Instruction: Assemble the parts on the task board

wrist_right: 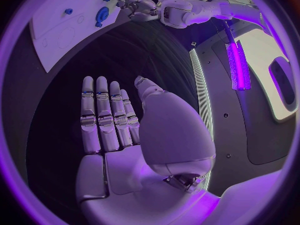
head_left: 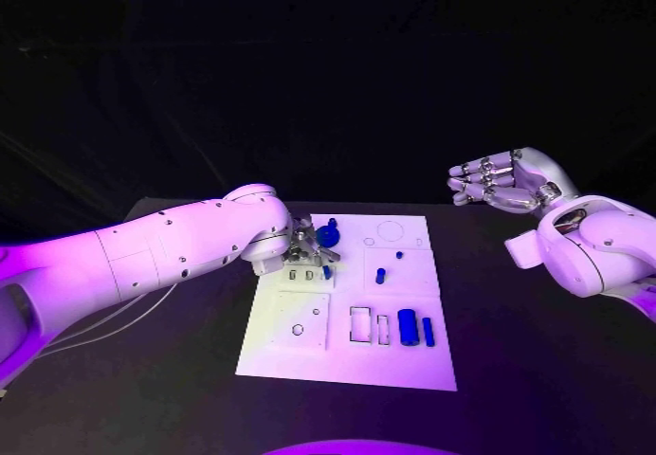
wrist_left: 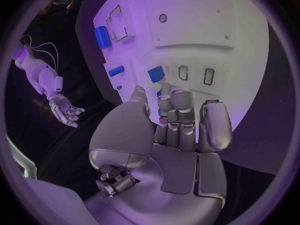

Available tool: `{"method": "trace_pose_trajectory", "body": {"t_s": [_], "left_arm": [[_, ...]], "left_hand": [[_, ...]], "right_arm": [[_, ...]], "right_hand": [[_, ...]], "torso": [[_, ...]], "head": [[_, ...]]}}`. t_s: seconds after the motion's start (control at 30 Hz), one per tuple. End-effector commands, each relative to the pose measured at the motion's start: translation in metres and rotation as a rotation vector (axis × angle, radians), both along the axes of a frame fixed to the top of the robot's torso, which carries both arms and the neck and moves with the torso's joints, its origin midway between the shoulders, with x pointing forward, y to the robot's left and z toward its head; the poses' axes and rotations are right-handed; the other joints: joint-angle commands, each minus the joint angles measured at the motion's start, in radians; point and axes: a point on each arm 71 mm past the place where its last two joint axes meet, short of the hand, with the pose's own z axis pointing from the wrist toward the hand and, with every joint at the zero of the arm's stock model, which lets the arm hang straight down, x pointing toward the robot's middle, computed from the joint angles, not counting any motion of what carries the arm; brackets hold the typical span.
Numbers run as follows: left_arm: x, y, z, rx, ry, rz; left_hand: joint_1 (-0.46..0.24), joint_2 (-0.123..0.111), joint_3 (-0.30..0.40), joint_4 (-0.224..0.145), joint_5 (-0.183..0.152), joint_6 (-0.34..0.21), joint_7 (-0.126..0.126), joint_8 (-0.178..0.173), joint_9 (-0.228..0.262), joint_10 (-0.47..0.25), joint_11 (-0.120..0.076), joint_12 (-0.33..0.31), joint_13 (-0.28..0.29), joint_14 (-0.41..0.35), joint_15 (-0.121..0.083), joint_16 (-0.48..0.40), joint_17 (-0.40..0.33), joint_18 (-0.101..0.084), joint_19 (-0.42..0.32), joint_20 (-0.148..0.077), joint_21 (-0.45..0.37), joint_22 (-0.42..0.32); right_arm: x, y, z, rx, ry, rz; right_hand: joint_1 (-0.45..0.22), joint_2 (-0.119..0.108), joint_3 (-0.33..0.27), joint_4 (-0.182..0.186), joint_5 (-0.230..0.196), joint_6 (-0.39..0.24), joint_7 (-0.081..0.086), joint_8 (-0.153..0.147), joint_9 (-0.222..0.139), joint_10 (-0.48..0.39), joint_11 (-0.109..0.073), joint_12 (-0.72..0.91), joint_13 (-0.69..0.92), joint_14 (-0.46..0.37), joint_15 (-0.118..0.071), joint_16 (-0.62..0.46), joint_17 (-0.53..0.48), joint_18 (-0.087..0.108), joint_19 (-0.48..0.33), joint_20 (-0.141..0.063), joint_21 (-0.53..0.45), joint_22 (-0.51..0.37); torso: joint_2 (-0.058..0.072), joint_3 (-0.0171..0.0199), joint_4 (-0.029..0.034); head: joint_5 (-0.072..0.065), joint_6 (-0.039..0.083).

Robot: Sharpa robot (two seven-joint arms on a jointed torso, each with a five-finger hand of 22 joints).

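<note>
task board [head_left: 410, 355]: white plate lying flat mid-desk, long side running away from the robot; shallow outlined recesses and small holes across its face
desk [head_left: 547, 379]: black, carries the board
left robot hand [head_left: 306, 248]: low over the board's left edge, near its far half; fingers [wrist_left: 181, 110] curled in together above two small upright slots; from the wrist view cannot tell whether anything is pinched, so grip undetermined
blue part by left robot hand [head_left: 333, 229]: rounded piece just beyond the fingertips, on the far left of the board; touching the fingers or just apart, cannot tell
square blue part [wrist_left: 155, 74]: on the board just ahead of the left fingertips, beside the slots
small blue peg [head_left: 380, 276]: alone mid-board, apart from the hand
tiny blue piece [head_left: 399, 254]: just beyond the peg, toward the far end
large blue cylinder [head_left: 408, 327]: lying in the near half, right of the rectangular recesses
slim blue bar [head_left: 428, 331]: just beside the cylinder, on its right, parallel to it
right robot hand [head_left: 499, 186]: raised off the desk, well apart from the board at its far right; palm down, fingers [wrist_right: 100, 117] straight and side by side, thumb apart, holding nothing
circular outline [head_left: 391, 229]: marked at the board's far end
</note>
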Motion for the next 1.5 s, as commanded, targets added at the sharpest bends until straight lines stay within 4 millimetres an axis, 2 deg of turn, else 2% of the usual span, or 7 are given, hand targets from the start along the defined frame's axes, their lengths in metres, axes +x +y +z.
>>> {"method": "trace_pose_trajectory", "body": {"t_s": [0.03, 0.8, 0.97, 1.2, 1.5], "left_arm": [[-0.0020, -0.0030, -0.0019, 0.010, 0.035, -0.030], [-0.0046, -0.0056, -0.0036, 0.039, 0.045, -0.064], [-0.0049, -0.0060, -0.0039, 0.041, 0.050, -0.067], [-0.0044, -0.0049, -0.0046, 0.046, 0.057, -0.069], [-0.0039, -0.0070, -0.0050, 0.047, 0.060, -0.073]], "left_hand": [[0.001, 0.010, -0.006, -0.002, 0.000, -0.009, -0.001, 0.006, 0.002, -0.004, 0.000, -0.003, -0.001, -0.005, -0.002, 0.000, 0.000, -0.012, 0.007, 0.001, 0.006, 0.002], [0.004, 0.022, -0.011, -0.002, -0.001, -0.015, -0.004, 0.025, 0.022, 0.002, -0.002, 0.005, 0.004, -0.005, -0.003, -0.001, 0.001, -0.013, 0.009, 0.002, 0.013, 0.014], [0.009, 0.022, -0.012, -0.002, 0.000, -0.018, -0.004, 0.029, 0.027, 0.002, -0.002, 0.005, 0.002, -0.005, -0.003, -0.001, 0.001, -0.014, 0.009, 0.002, 0.014, 0.015], [0.012, 0.022, -0.012, -0.003, 0.000, -0.019, -0.004, 0.031, 0.029, 0.002, -0.002, 0.005, 0.002, -0.005, -0.003, -0.001, 0.001, -0.014, 0.009, 0.002, 0.015, 0.017], [0.022, 0.026, -0.012, -0.003, 0.000, -0.024, -0.004, 0.038, 0.038, 0.004, -0.003, 0.009, 0.004, -0.005, -0.004, -0.001, 0.001, -0.014, 0.009, 0.002, 0.017, 0.021]], "right_arm": [[-0.0002, 0.0031, -0.0011, -0.005, 0.011, 0.023], [0.0008, 0.0042, -0.0060, 0.006, 0.048, 0.026], [0.0008, 0.0050, -0.0068, 0.006, 0.051, 0.029], [0.0006, 0.0053, -0.0077, 0.006, 0.056, 0.030], [0.0003, 0.0058, -0.0080, 0.006, 0.059, 0.033]], "right_hand": [[-0.008, 0.004, -0.005, 0.000, 0.007, -0.001, -0.001, -0.001, 0.000, -0.010, -0.001, -0.003, -0.002, -0.009, 0.003, -0.004, -0.003, 0.015, -0.007, 0.000, -0.005, -0.003], [-0.009, 0.008, -0.012, -0.004, 0.010, -0.003, 0.001, -0.002, 0.000, -0.022, 0.002, -0.004, -0.007, -0.021, 0.007, -0.004, -0.015, 0.015, -0.018, 0.004, -0.005, -0.018], [-0.009, 0.008, -0.012, -0.004, 0.011, -0.003, 0.001, -0.002, 0.000, -0.022, 0.002, -0.004, -0.007, -0.022, 0.007, -0.004, -0.016, 0.015, -0.018, 0.004, -0.005, -0.019], [-0.008, 0.010, -0.014, -0.005, 0.012, -0.005, 0.002, -0.003, 0.000, -0.025, 0.003, -0.004, -0.008, -0.024, 0.009, -0.003, -0.019, 0.015, -0.021, 0.005, -0.005, -0.023], [-0.008, 0.011, -0.014, -0.006, 0.013, -0.006, 0.003, -0.003, 0.000, -0.027, 0.004, -0.004, -0.008, -0.026, 0.009, -0.003, -0.021, 0.015, -0.023, 0.006, -0.005, -0.025]], "torso": [[0.000, 0.0005, -0.0004], [0.001, 0.0001, 0.0027], [0.002, 0.0006, 0.0023], [0.002, -0.0002, 0.0015], [0.002, 0.0004, 0.0015]], "head": [[0.000, 0.000], [-0.004, -0.003], [0.001, -0.004], [0.002, -0.009], [0.000, -0.008]]}}
